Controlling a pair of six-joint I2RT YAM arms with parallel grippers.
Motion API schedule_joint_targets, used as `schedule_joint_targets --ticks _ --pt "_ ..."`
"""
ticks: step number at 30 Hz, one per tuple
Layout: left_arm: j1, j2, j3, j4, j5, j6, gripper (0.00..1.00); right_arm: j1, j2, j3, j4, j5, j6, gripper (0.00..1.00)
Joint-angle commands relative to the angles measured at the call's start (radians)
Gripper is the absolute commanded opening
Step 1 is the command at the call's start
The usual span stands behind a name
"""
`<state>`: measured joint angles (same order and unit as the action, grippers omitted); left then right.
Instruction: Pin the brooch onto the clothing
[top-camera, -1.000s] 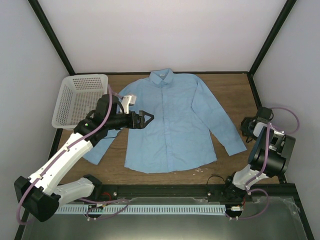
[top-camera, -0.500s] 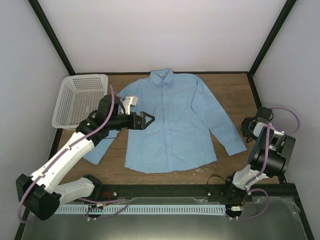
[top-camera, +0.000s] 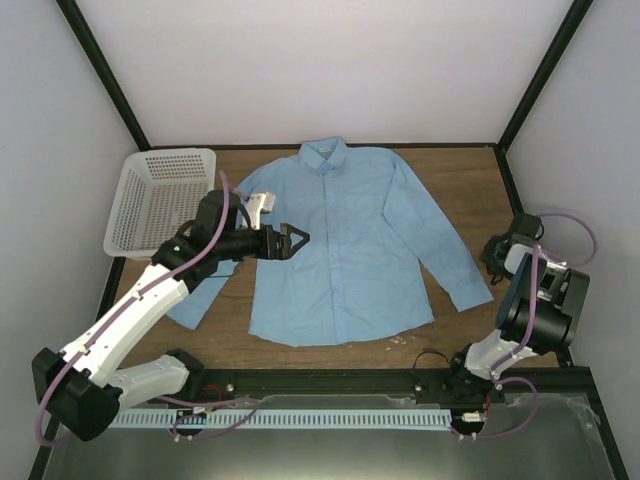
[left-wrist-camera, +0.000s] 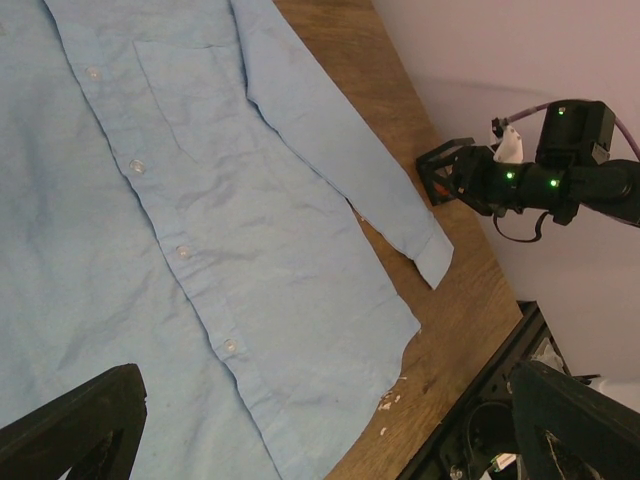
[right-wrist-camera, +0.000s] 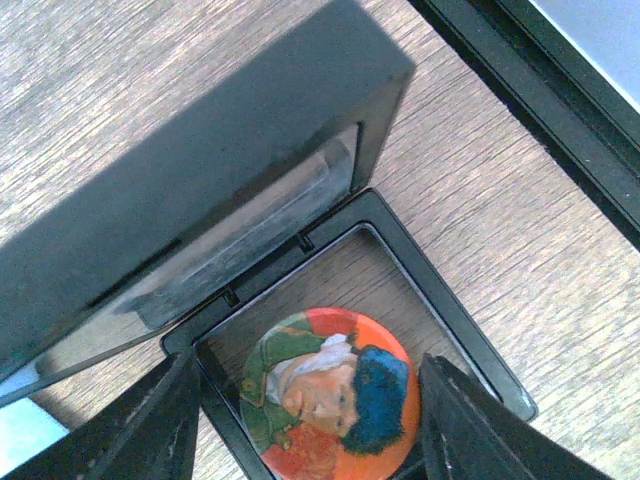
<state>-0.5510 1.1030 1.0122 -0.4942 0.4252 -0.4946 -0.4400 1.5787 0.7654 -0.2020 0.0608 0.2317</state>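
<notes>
Little changes in the top view over the last second. The left gripper (top-camera: 297, 238) stays above the chest panel on the shirt's basket (top-camera: 170, 153) side. Its jaws are spread and hold nothing. The right gripper (top-camera: 494, 252) shifts only a touch and stays low over the table (top-camera: 470, 175), just past the cuff of the shirt's far sleeve. So the pick is not done and no pinning has begun.

From the left wrist, you see both fingers (left-wrist-camera: 75, 420) wide apart at the bottom corners. The button placket and breast pocket of the shirt lie flat and unobstructed between them. Nothing is pinned to the fabric.

From the right wrist, the brooch (right-wrist-camera: 330, 395) sits inside the open black box (right-wrist-camera: 400, 255), with the lid (right-wrist-camera: 200, 170) propped up behind it. It is off the shirt altogether, on bare wood beyond that sleeve. The right fingers (right-wrist-camera: 150, 430) stand parted on either side of the disc without touching it. I judge you are lined up for the grasp, and your next step is to close on the brooch's rim and lift it clear of the frame.
</notes>
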Motion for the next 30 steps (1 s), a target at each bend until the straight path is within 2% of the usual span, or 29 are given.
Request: schedule_joint_targets --ticks 1,4,6,9,26,28,30 --pt "-0.004 -0.016 -0.009 0.018 0.01 0.001 1.0 0.009 -0.004 0.01 -0.036 0.03 -0.004 0.52" --pt "-0.004 -0.021 -0.01 0.019 0.012 -0.004 1.0 0.009 0.004 0.015 -0.035 0.036 -0.005 0.53" --pt "-0.004 -0.024 -0.01 0.017 0.012 -0.005 1.0 0.008 0.009 0.019 -0.033 0.037 -0.004 0.59" --pt "-0.003 -0.027 -0.011 0.017 0.009 -0.008 1.0 0.009 0.02 0.027 -0.032 0.038 -0.006 0.61" --pt "-0.004 -0.02 -0.007 0.021 0.015 -0.009 1.0 0.013 -0.003 0.007 -0.018 -0.025 -0.007 0.43" --pt "-0.004 -0.017 -0.005 0.022 0.014 -0.01 1.0 0.02 -0.013 -0.001 -0.017 -0.03 -0.007 0.43" --pt "-0.004 -0.012 -0.001 0.023 0.016 -0.012 1.0 0.024 -0.016 -0.001 -0.017 -0.027 -0.007 0.48"
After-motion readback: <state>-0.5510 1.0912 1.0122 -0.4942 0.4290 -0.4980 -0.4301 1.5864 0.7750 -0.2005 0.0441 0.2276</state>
